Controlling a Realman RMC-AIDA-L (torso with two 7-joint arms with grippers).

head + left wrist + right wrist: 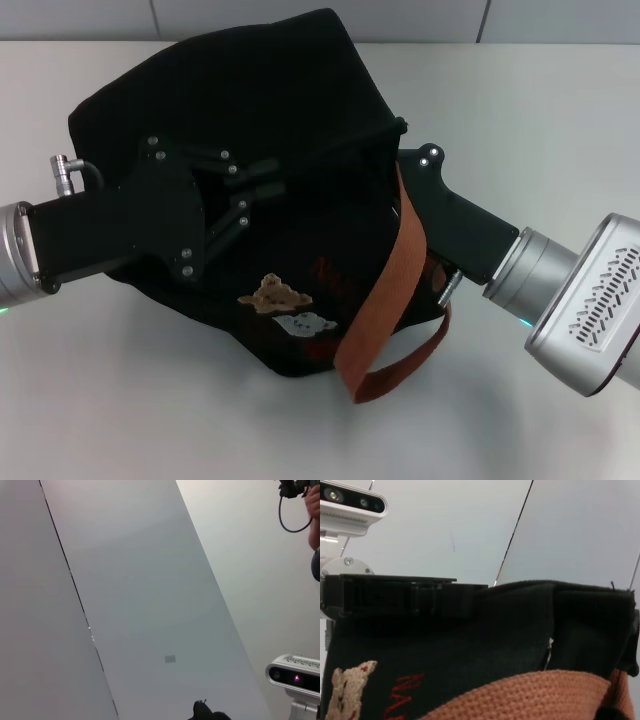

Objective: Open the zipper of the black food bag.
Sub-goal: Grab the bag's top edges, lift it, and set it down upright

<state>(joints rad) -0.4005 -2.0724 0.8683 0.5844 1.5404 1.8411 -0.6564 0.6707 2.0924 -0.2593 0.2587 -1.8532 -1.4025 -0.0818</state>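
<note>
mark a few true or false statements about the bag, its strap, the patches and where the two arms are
1. The black food bag sits on a white table. True.
2. An orange-brown strap hangs down the bag's front. True.
3. The bear patches are bright blue and green. False: one is tan, the other pale grey.
4. The left gripper is parked far from the bag. False: it lies over the bag's top.
5. The right gripper comes at the bag from the robot's right side. True.
6. The bag lies in a basket. False: it rests directly on the table.
</note>
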